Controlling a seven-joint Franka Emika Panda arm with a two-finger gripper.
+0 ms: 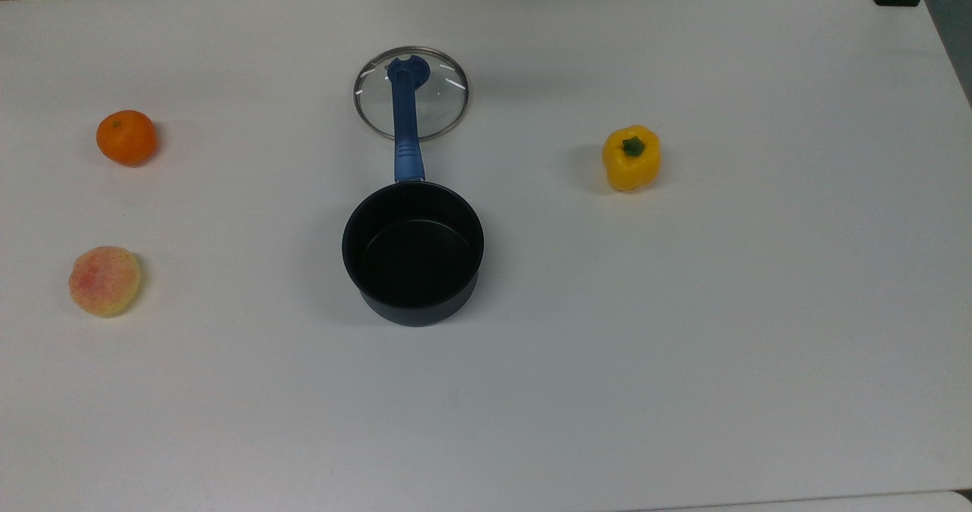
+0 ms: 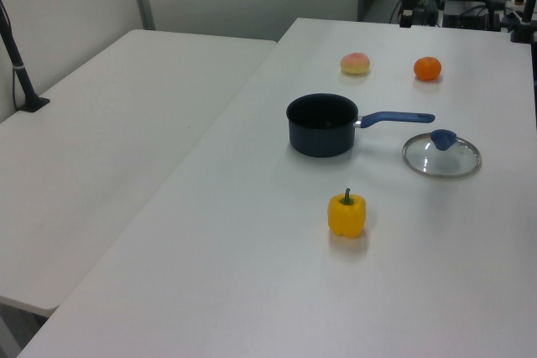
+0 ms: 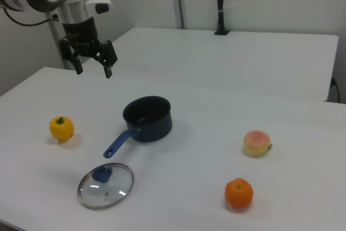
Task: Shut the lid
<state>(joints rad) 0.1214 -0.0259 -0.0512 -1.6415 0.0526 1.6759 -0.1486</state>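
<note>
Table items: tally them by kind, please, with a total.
Fruit and vegetables: 3, namely orange, peach, yellow bell pepper
Cookware: 2, namely saucepan, the lid lying off it on the table
Total: 5
The gripper hangs open above the table, holding nothing.

The lid [image 3: 105, 185] is clear, glossy glass with a thin metal rim and a blue plastic-looking knob. The saucepan [image 1: 413, 252] looks dark and matt inside. The white tabletop [image 1: 683, 307] is smooth with a dull sheen.
</note>
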